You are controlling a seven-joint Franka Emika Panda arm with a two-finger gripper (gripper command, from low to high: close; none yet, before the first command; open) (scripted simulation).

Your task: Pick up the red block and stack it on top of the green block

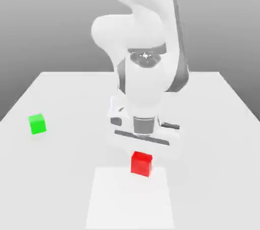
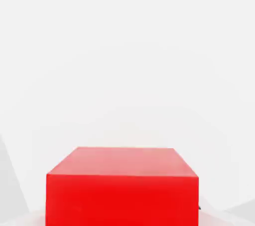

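Closes the jaws on the red block (image 1: 141, 163), directly under the hand of the arm (image 1: 147, 71). Seems to be a grip on two opposite side faces, though hard to confirm the contact itself. Finds this block near the front of the worktop (image 1: 218, 117), at the far edge of a paler square patch (image 1: 129, 203), resting on the surface or barely above it; cannot tell which. Finds the green block (image 1: 37, 123) well apart, toward the exterior view's left, standing free and flat on the worktop.

Looks rigid and light: a small plain cube with matte faces, probably not slippery and not fragile. Should tolerate a firm squeeze without deforming. Best to hold on two parallel side faces, near the middle of their height, with the top face level, so as not to let the cube rotate between the jaws. Needs care mostly at placing: similar size of both cubes, so little margin. Must line up the edges squarely and release gently, otherwise may tip or slide off the green one.
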